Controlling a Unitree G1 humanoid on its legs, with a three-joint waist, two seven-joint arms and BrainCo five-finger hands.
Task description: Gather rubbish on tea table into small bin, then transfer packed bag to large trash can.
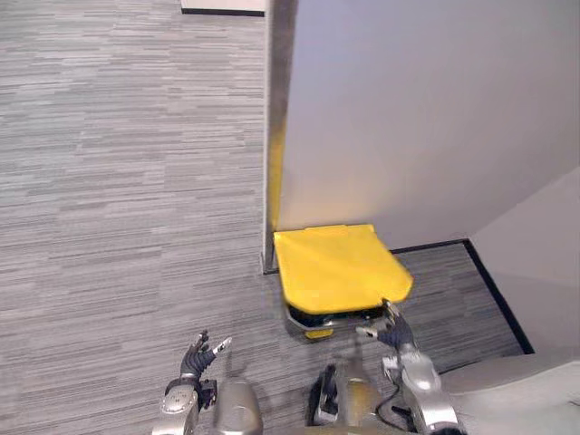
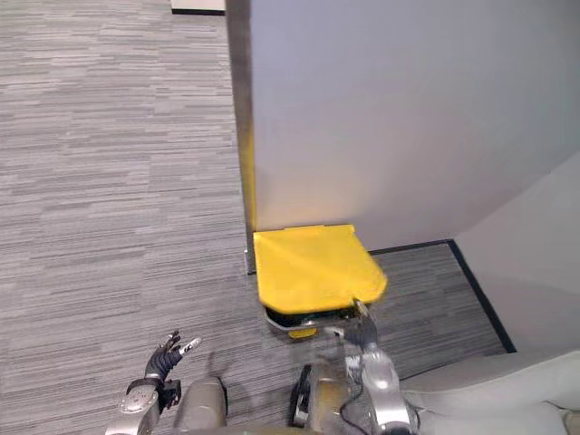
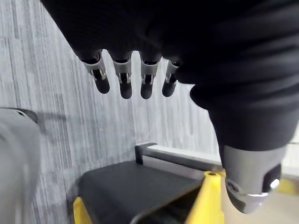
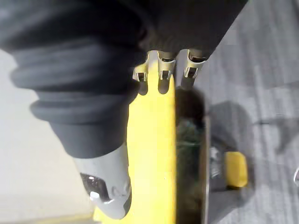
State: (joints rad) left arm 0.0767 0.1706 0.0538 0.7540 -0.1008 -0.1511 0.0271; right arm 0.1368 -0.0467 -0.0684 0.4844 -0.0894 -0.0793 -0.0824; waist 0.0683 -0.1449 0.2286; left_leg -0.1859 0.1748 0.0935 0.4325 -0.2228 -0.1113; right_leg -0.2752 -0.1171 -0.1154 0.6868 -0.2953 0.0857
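Fingers (image 4: 161, 77) of right hand (image 1: 396, 333) touch yellow lid (image 1: 340, 265); wrist view shows opening (image 4: 189, 154).

Yellow lid (image 1: 340, 265) on dk bin (image 1: 304, 318), grey striped carpet (image 1: 118, 181), pale-grey wall (image 1: 426, 118).

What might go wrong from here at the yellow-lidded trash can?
The right hand sits at the front corner of the yellow lid with straight fingers, not curled round it, so the lid may slip from it. The trash can stands close against the wall; a lid swung up could hit it. The left hand hangs open over the carpet, too far aside to help.
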